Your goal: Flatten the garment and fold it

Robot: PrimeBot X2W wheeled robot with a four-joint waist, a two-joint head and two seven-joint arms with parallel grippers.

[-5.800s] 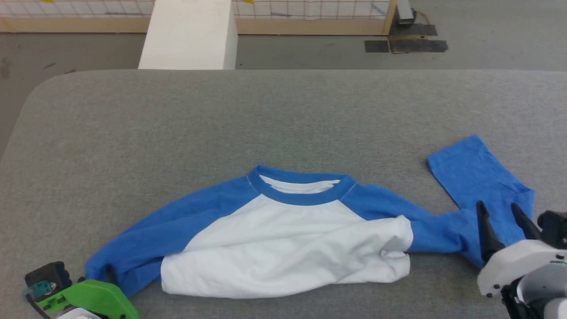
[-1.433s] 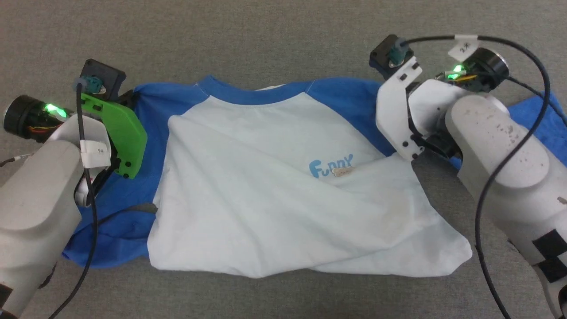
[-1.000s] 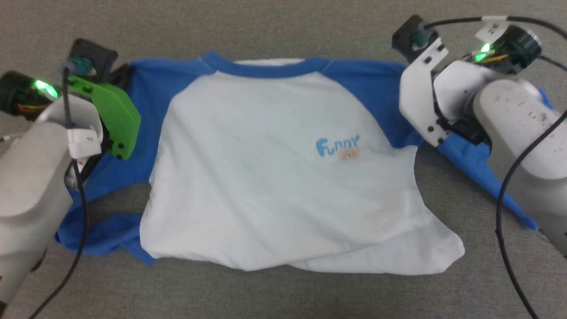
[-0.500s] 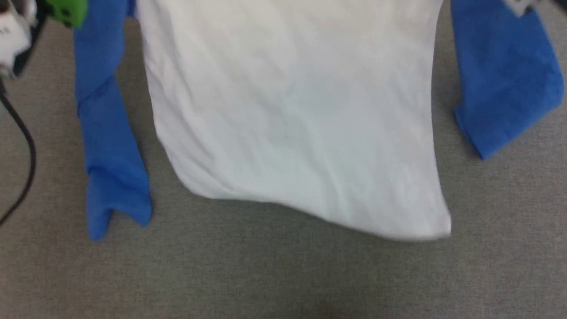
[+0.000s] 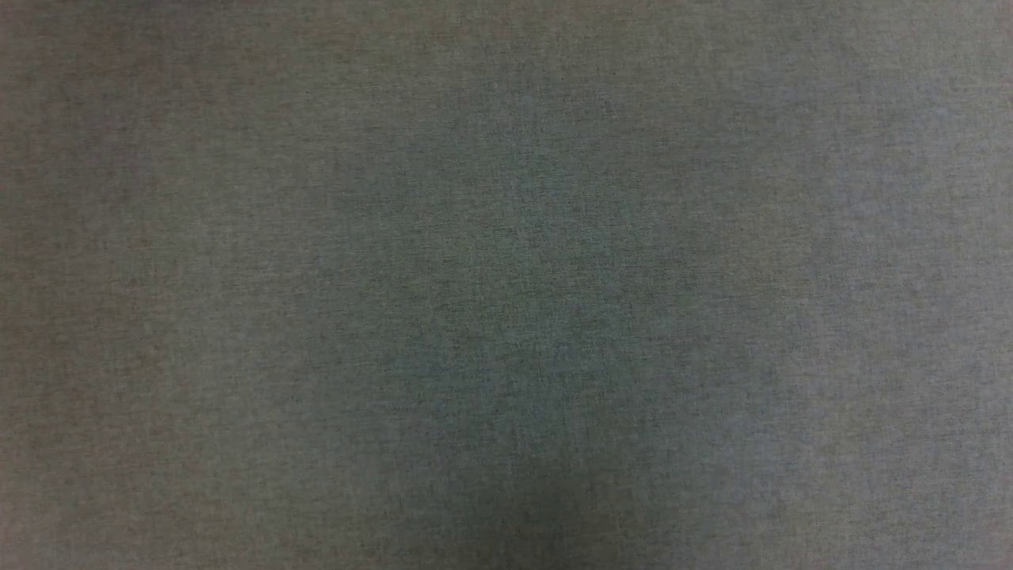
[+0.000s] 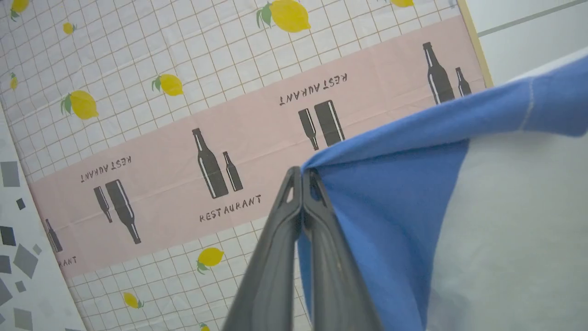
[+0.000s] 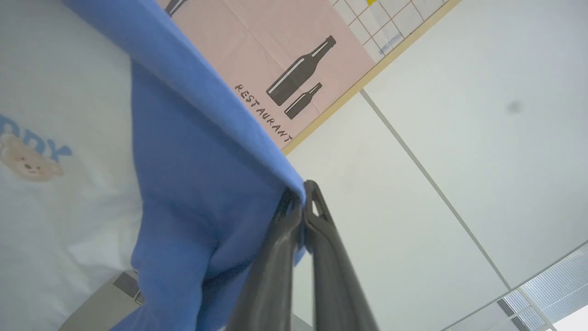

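Left wrist view, left jaws pinching garment (image 6: 390,220) by blue edge, right jaws likewise, body cropped

Grey fabric surface (image 5: 506,285), lemon-print backdrop (image 6: 138,69) (bottles (image 6: 209,163) too)

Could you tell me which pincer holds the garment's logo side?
The right pincer, gripping the garment's blue fabric beside the bear logo; the left pincer's side looks plain.

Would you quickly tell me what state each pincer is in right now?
Left pincer: shut on the garment, pinching blue fabric.
Right pincer: shut on the garment, pinching blue fabric.
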